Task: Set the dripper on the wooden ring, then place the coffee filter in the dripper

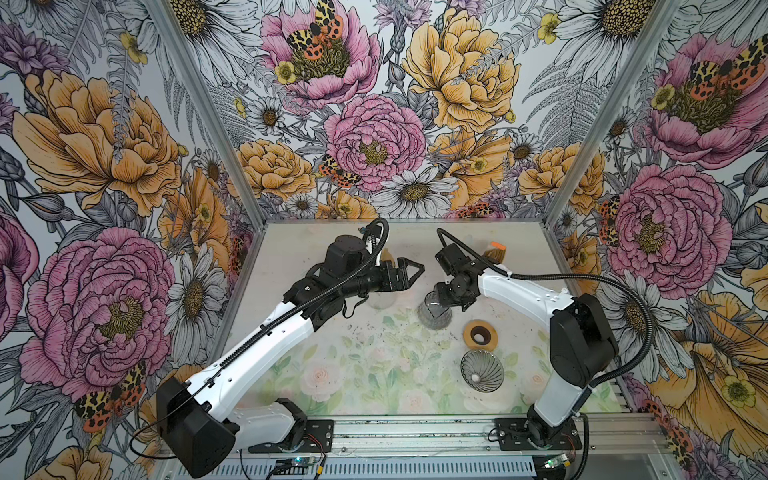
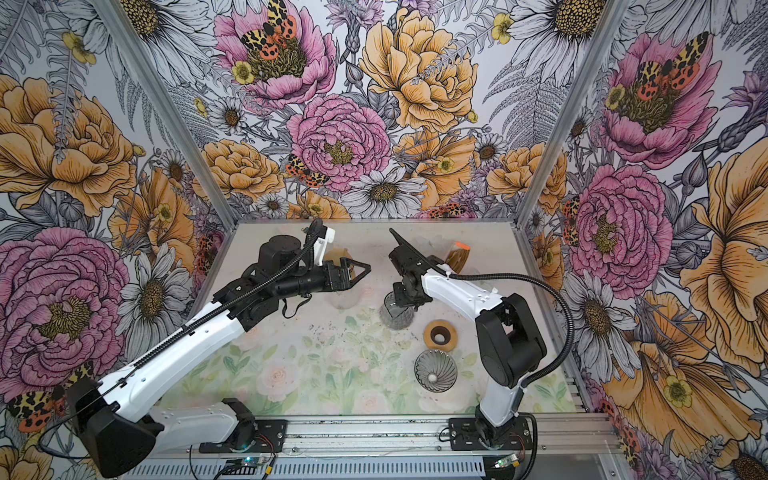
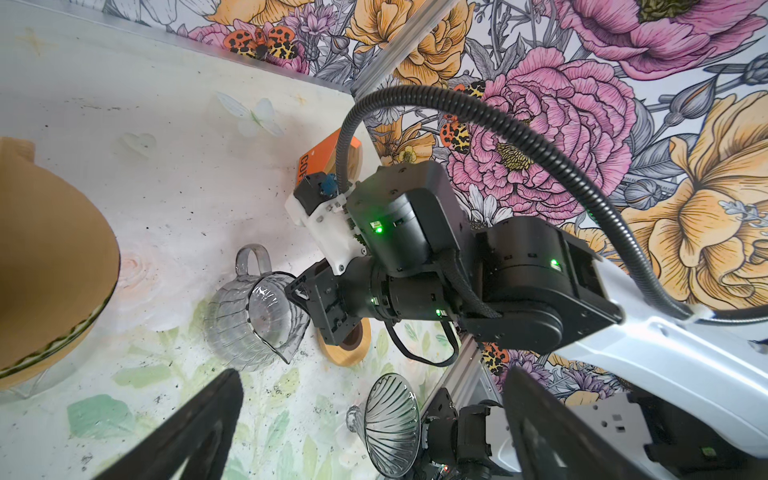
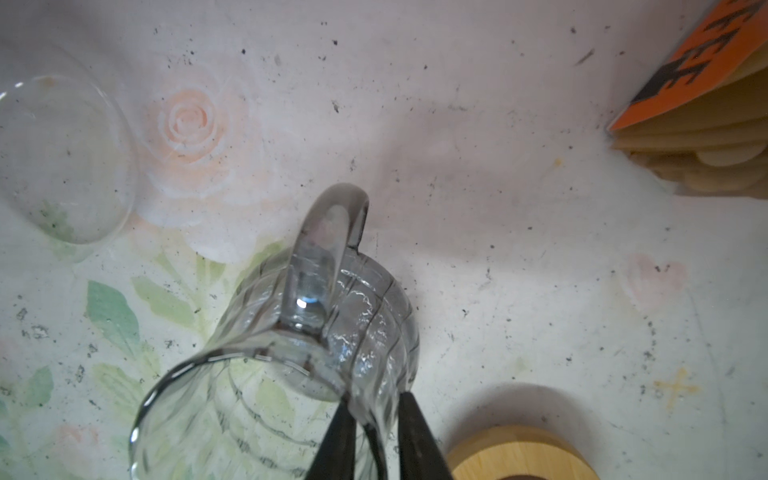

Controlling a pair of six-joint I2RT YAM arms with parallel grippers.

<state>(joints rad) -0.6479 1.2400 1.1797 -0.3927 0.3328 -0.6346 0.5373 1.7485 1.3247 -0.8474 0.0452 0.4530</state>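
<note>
nothing of the task is done yet. the dripper [image 1: 482, 370] sits empty at 4 o'clock on the surface [image 1: 332, 374], with a wooden ring [image 1: 481, 334] just beyond it. a brown coffee filter [image 2: 336, 259] sits near 12 o'clock, well apart from the dripper and beside a clear glass piece [image 4: 62, 145]. a filter pack [image 1: 495, 250] stands at 2 o'clock.

the left end effector [image 1: 415, 272] is spread wide and empty. the right end effector [image 4: 372, 401] is narrow, astride the wall of the glass carafe [image 1: 434, 316] at centre — whether it pinches i cannot tell.

left to do: take a filter and seat it in the dripper. how the filter meets the glass piece is hard to make out — the left arm half hides it.
</note>
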